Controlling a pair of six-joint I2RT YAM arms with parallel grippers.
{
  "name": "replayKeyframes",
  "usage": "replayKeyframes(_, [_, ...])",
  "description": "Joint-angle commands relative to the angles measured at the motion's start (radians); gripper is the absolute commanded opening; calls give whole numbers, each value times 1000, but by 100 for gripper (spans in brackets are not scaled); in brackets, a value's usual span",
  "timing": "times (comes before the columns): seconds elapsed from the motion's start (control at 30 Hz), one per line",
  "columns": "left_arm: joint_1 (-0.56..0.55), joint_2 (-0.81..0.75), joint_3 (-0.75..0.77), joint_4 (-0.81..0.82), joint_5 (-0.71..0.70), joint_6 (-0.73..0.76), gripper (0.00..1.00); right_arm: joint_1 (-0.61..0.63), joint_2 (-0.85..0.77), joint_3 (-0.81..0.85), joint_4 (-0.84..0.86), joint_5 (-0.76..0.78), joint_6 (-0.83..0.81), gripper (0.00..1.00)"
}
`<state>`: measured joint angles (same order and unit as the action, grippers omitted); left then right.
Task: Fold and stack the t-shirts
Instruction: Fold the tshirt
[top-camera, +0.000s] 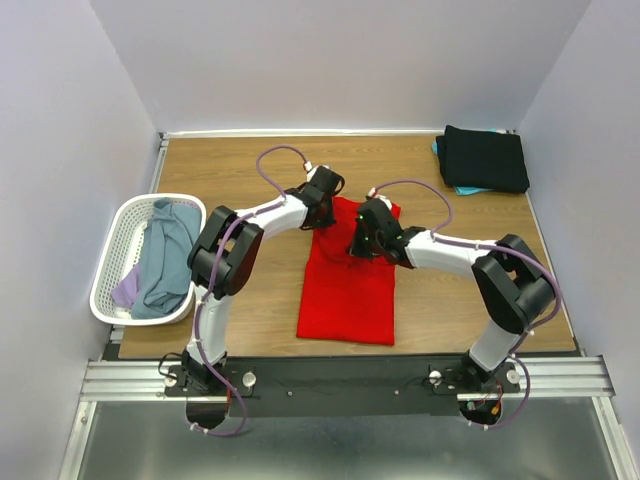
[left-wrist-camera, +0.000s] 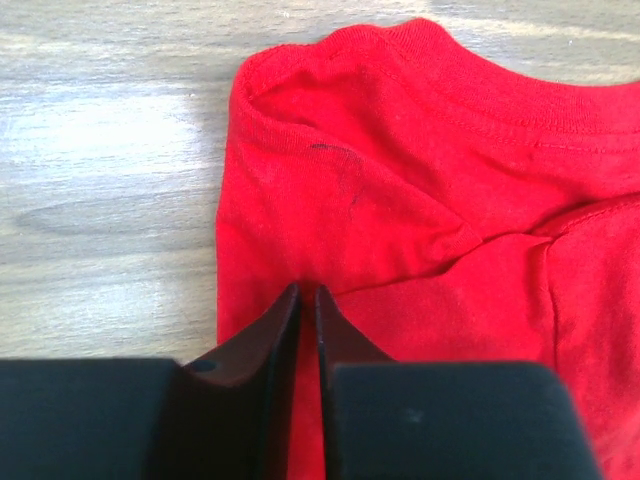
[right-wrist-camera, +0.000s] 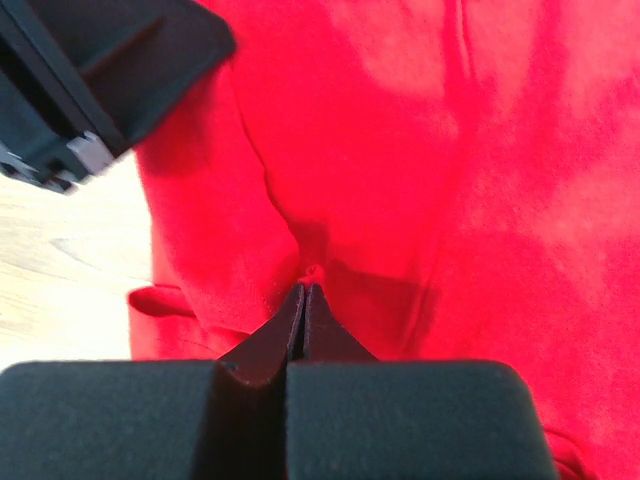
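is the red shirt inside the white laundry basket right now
No, the red shirt lies flat on the wooden table, well apart from the basket.

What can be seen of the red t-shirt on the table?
The red t-shirt is soft knit cloth with a ribbed collar. It lies flat on the wooden table, folded into a narrow rectangle, collar at the far end. The left gripper and the right gripper meet it there, jaws nearly together and together, pinching cloth.
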<state>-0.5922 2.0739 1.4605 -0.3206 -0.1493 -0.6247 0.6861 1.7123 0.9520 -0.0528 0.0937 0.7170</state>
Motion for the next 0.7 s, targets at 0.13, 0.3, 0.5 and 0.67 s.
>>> replayKeyframes(0.13, [-3,0,29,-9,-27,5,0,6,43,51,2,8,-4,0])
replayKeyframes(0.3, [-3,-32,29,-8,-27,8,0,6,46,48,2,11,-2,1])
replayKeyframes(0.5, [-1,-63,31,-12,-26,13,0,7,26,27,2,28,9,0])
replayKeyframes(0.67, [-1,-77,29,-12,-19,14,0,6,9,11,2,37,13,0])
